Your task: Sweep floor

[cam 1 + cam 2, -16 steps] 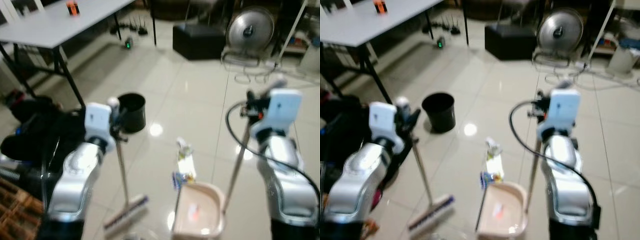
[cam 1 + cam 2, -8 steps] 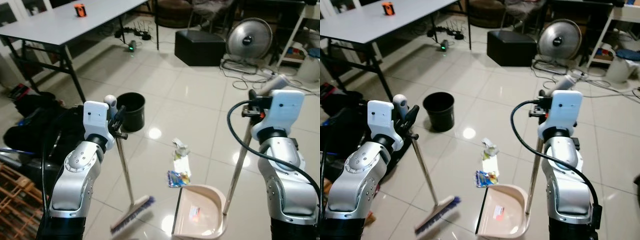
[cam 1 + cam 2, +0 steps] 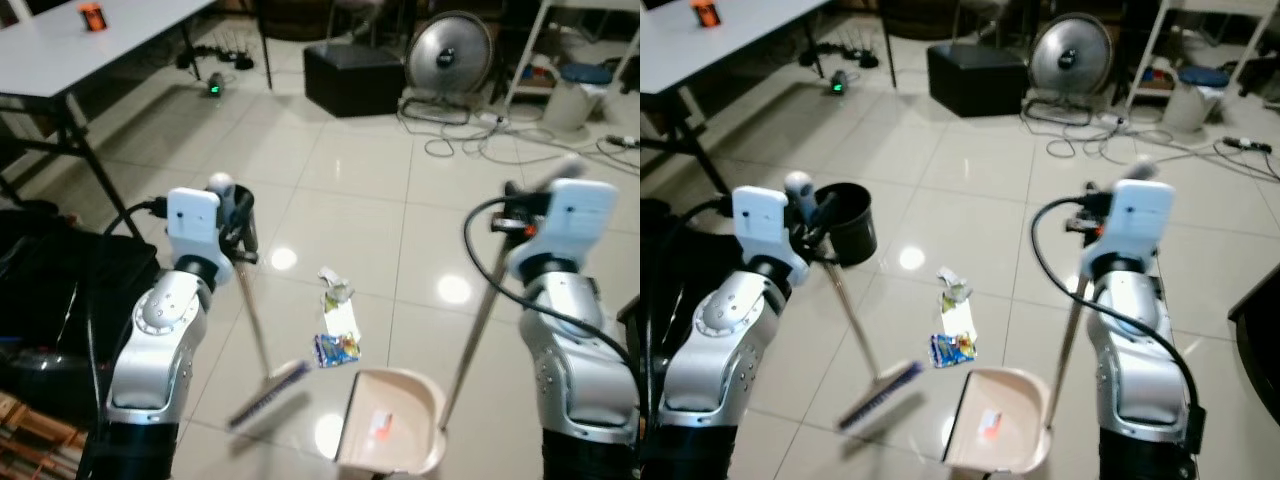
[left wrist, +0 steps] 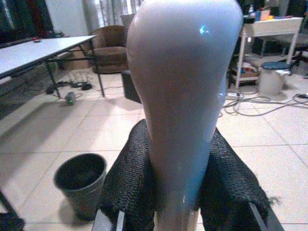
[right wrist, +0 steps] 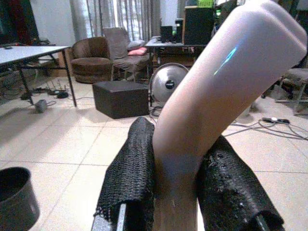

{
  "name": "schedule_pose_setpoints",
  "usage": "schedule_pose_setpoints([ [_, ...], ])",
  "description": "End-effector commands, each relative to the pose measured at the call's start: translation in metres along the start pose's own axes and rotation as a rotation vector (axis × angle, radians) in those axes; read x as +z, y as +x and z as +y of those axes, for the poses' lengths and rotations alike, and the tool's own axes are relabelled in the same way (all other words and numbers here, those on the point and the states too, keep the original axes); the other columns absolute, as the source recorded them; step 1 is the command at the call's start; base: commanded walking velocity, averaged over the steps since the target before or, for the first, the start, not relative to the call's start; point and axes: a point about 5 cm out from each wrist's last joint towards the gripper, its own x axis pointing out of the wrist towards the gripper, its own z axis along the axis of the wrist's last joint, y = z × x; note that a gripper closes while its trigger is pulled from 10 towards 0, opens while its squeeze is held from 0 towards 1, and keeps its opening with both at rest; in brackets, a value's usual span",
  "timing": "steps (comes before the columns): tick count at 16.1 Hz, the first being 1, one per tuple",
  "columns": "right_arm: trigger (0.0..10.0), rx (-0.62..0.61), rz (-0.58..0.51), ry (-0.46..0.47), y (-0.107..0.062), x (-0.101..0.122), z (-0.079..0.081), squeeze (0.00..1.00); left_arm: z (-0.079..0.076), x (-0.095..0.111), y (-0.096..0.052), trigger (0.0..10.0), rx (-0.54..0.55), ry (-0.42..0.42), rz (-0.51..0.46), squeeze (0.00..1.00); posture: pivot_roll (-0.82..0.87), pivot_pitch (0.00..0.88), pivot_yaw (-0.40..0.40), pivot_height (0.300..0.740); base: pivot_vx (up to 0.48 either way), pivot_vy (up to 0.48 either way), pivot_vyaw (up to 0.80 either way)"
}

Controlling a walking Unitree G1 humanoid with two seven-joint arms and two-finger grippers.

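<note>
Left tool (image 3: 238,222) is clenched on the broom handle (image 3: 250,320); right tool (image 3: 520,205) grips the dustpan handle (image 3: 475,325). Broom head (image 3: 268,393) hovers just above the floor beside the litter (image 3: 337,320), dustpan (image 3: 390,435) just to the right. Sweeping step: next, draw litter into the pan.
</note>
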Motion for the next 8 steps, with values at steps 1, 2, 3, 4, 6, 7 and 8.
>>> schedule_pose_setpoints([
  [1,10.0,0.03,-0.028,0.008,0.0005,0.0063,0.0073,0.0,0.0046,0.005,0.0015,10.0,0.005,0.024,-0.026,0.0,0.01,0.009,0.043,0.74,0.281,0.0,0.0],
  [2,10.0,0.031,-0.027,0.01,0.0,0.0057,0.0081,0.0,0.0058,0.0053,0.0018,10.0,0.008,0.024,-0.028,0.0,0.01,0.002,0.046,0.74,0.281,0.0,0.0],
  [3,10.0,0.027,-0.024,0.014,-0.0003,0.0049,0.0082,0.0,0.0066,0.0053,0.0016,10.0,0.011,0.023,-0.029,0.0,0.01,0.005,0.047,0.74,0.285,0.0,0.0],
  [4,10.0,0.025,-0.021,0.016,-0.0001,0.0047,0.0083,0.0,0.0068,0.0053,0.0018,10.0,0.011,0.029,-0.025,0.0,0.01,0.004,0.048,0.74,0.296,0.0,0.0],
  [6,10.0,0.024,-0.016,0.019,-0.0001,0.0038,0.0085,0.0,0.0074,0.006,0.0027,10.0,0.008,0.043,-0.027,0.0,0.01,0.007,0.049,0.74,0.294,0.0,-0.8],
  [7,10.0,0.024,-0.016,0.018,-0.0003,0.0035,0.0083,0.0,0.0076,0.006,0.0028,10.0,0.008,0.041,-0.028,0.0,0.01,0.007,0.049,0.74,0.296,0.0,-0.8],
  [8,10.0,0.023,-0.017,0.016,-0.001,0.0034,0.0077,0.0,0.0079,0.0058,0.0027,10.0,0.01,0.041,-0.028,0.0,0.01,0.006,0.05,0.74,0.292,0.0,-0.51],
])
